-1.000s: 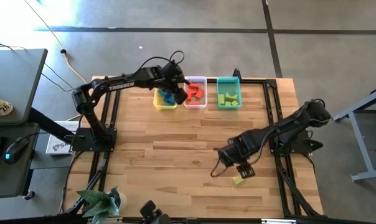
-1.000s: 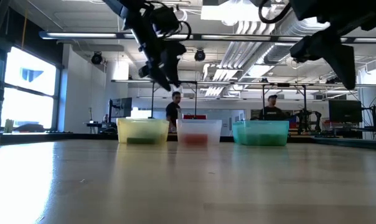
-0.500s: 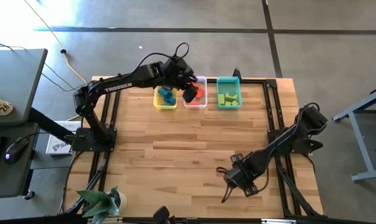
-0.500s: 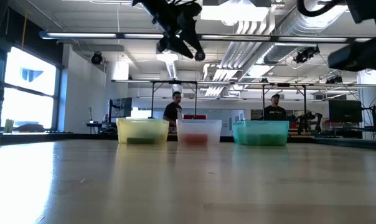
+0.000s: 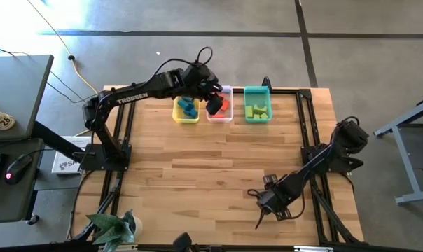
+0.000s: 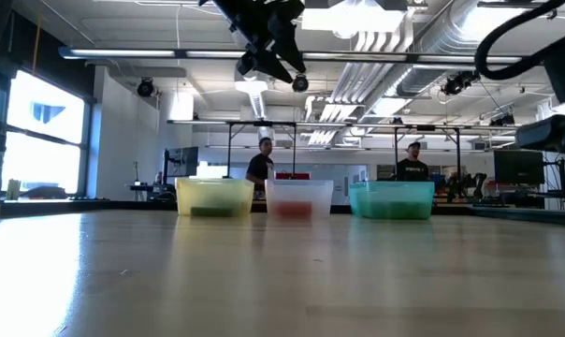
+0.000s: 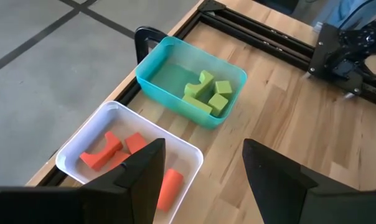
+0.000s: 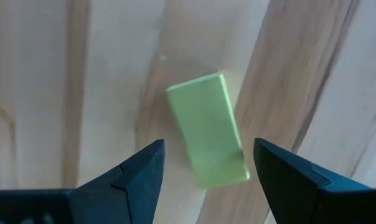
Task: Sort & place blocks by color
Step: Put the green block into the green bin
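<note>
Right gripper [image 8: 206, 180] low over the table's [image 5: 197, 161] near right part, fingers spread, empty, straddling a yellow-green bar block [image 8: 208, 147] lying flat, hidden under that arm from above. Left gripper [image 7: 200, 180] open, empty, above the clear tray [image 7: 73, 152] of red-orange blocks [image 7: 122, 152]. Yellow tray's [image 5: 178, 119] blue blocks [image 5: 188, 107] partly covered.

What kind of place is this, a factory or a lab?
Most likely a robotics lab or workshop: exposed ceiling ducts, metal test frames with people standing behind, and two robot arms on a wooden table sorting toy blocks into trays.
</note>
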